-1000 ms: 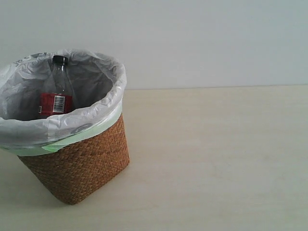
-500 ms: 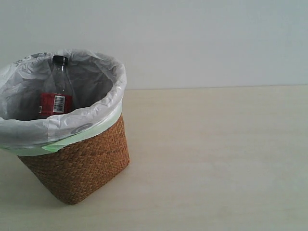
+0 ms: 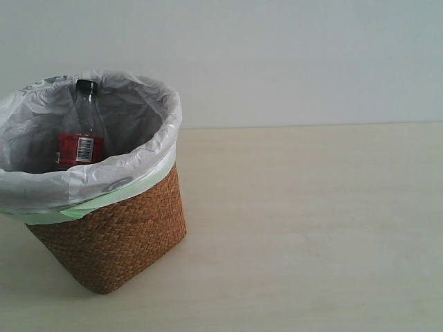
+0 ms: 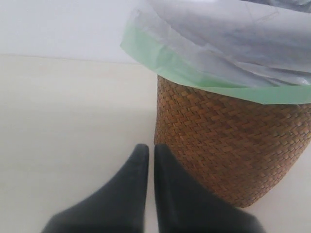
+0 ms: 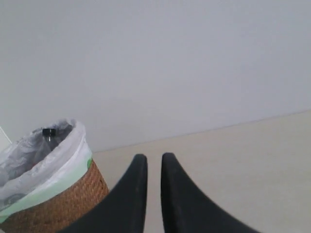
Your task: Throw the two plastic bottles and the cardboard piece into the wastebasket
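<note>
Wicker wastebasket (image 3: 118, 235) and its black-capped bottle (image 3: 82, 135) sit unchanged since before.

**Pale Table Against a Bare Wall**

A pale beige, faintly wood-grained table (image 3: 311, 228) fills the lower half of the exterior view and runs back to a straight horizontal edge. Behind it rises a plain, matte grey-white wall (image 3: 291, 55). The light is soft and even, casting only a faint, blurred shadow on the table at the near left.
</note>
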`<state>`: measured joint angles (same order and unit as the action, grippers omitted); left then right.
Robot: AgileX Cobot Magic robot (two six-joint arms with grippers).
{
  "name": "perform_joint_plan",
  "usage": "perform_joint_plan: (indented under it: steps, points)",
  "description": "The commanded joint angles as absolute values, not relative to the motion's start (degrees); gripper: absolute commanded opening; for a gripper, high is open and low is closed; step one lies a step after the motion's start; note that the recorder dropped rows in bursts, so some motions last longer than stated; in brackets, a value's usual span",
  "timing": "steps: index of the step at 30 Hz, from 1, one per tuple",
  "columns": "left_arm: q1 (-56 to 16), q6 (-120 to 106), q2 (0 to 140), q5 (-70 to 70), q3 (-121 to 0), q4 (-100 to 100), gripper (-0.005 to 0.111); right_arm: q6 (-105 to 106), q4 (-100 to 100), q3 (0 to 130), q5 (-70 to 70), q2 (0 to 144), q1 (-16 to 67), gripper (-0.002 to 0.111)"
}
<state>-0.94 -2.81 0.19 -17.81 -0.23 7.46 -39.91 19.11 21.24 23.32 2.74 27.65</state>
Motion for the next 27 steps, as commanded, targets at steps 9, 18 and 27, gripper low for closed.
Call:
perform_joint_plan:
  steps: [9,18,27]
  points:
    - [-0.91,-2.52,0.0,-17.74,0.0,7.29,0.004,-36.89,7.37,4.23,3.18,0.0,14.83,0.007]
    - [-0.91,-2.52,0.0,-17.74,0.0,7.29,0.004,-19.68,7.37,3.86,10.75,0.0,9.73,0.007]
    - [-0.91,-2.52,0.0,-17.74,0.0,7.29,0.004,-15.7,7.85,2.3,19.1,0.0,9.73,0.007]
